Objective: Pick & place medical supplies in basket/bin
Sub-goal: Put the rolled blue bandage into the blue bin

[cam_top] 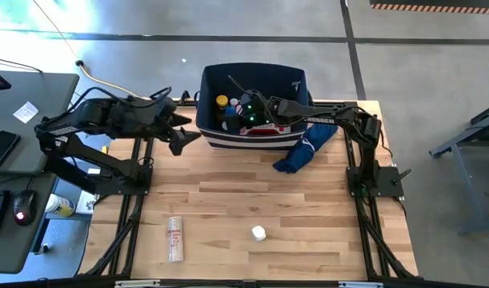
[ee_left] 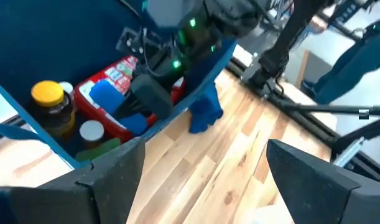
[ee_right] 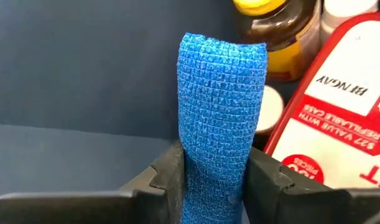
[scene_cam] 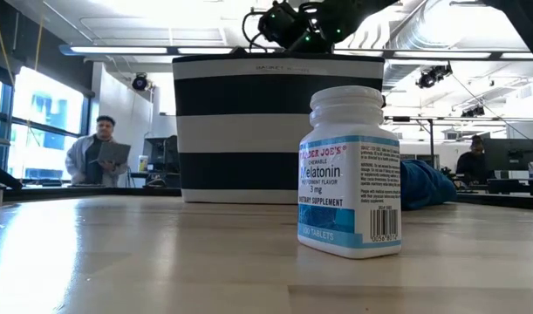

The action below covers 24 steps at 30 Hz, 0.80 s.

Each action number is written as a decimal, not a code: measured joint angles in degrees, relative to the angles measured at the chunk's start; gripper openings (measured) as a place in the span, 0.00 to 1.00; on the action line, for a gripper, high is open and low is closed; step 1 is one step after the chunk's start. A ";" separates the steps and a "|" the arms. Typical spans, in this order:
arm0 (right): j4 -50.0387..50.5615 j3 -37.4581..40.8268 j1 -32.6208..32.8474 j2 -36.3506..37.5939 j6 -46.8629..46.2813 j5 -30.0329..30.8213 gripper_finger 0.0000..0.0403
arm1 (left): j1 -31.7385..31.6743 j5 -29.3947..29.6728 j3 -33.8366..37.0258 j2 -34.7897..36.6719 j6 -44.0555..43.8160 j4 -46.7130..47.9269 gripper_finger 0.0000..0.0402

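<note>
The navy bin (cam_top: 296, 80) with white stripes stands at the table's far middle. Inside it lie an amber yellow-capped bottle (ee_right: 280, 34), a red-and-white pack (ee_right: 339, 112) and a white-capped bottle (ee_left: 91, 131). My right gripper (ee_right: 214, 180) reaches into the bin from the right and is shut on a blue wrap roll (ee_right: 222, 93). My left gripper (ee_left: 205, 168) hangs open just outside the bin's near-left corner (cam_top: 180, 134), touching nothing. A white melatonin bottle (scene_cam: 349, 174) stands upright on the near table (cam_top: 259, 233). A flat pale box (cam_top: 175, 238) lies to its left. My right gripper pinches the blue wrap roll by one end (ee_right: 214, 165) between its two fingers (ee_right: 171, 177). The rest of the roll sticks out past the fingertips. The arm comes from the table's right, slanting down into the bin. Whether the roll rests on the supplies below, I cannot tell.
A royal-blue fabric bundle (cam_top: 306, 149) lies against the bin's near-right corner, under my right arm. A desk with a mouse and phone (cam_top: 12, 152) stands left of the table. People stand in the room beyond (scene_cam: 100, 153). Bare wood lies between the bin and the near objects.
</note>
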<state>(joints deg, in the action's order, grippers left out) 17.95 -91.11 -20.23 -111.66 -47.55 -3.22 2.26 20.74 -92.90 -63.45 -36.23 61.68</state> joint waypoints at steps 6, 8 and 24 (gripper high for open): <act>-0.08 0.00 0.00 0.00 0.00 -1.04 0.29 | 0.00 -0.42 -0.01 0.22 0.00 -0.03 0.92; -0.17 0.00 0.00 0.00 0.02 -1.04 0.29 | 0.00 -0.49 -0.01 0.09 0.00 -0.01 0.92; -1.06 0.00 1.33 0.00 1.97 -1.36 0.44 | 0.01 -0.73 -0.01 0.18 -2.93 -0.19 0.92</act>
<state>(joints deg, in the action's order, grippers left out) 16.88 -91.11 -18.90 -111.66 -45.58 -4.58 2.27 20.01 -92.90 -63.26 -39.16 61.49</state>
